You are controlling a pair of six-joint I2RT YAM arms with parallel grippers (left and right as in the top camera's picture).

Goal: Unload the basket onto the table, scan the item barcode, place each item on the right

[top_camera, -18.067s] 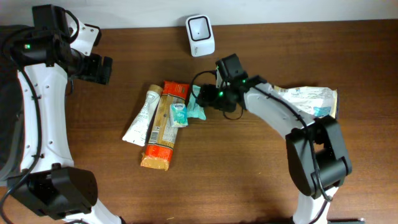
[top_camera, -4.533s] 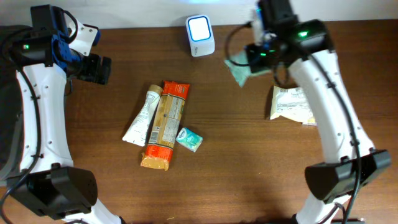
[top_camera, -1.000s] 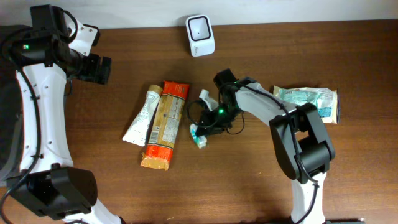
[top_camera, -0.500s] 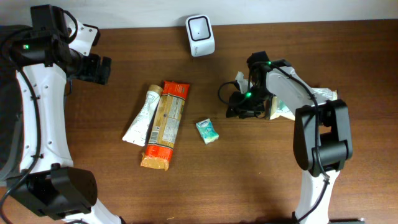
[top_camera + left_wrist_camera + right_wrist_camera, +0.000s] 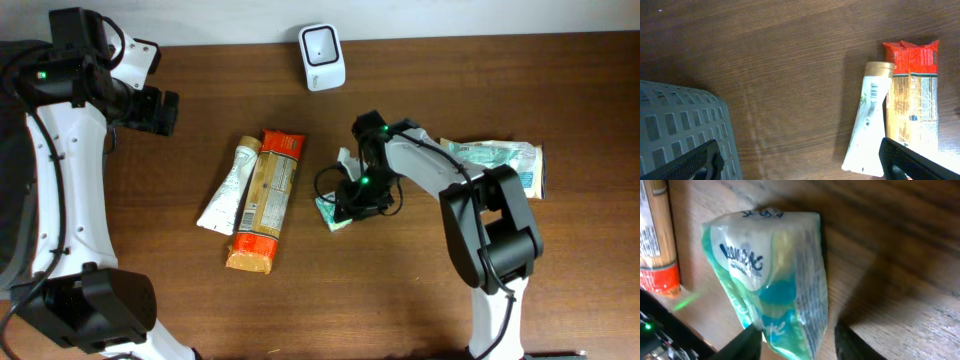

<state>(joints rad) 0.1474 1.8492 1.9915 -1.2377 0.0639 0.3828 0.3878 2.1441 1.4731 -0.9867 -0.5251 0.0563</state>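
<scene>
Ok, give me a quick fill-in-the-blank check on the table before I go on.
The left claw is ___.
The scanner has a casing coloured ___.
Seen from overhead, the tube lies ___ of the orange packet.
The right claw is at the teal pack, which lies ___ of that packet.
Missing: open; white; left; right.

A small teal-and-white plastic packet (image 5: 765, 275) lies flat, well apart from the white scanner (image 5: 322, 57).
</scene>
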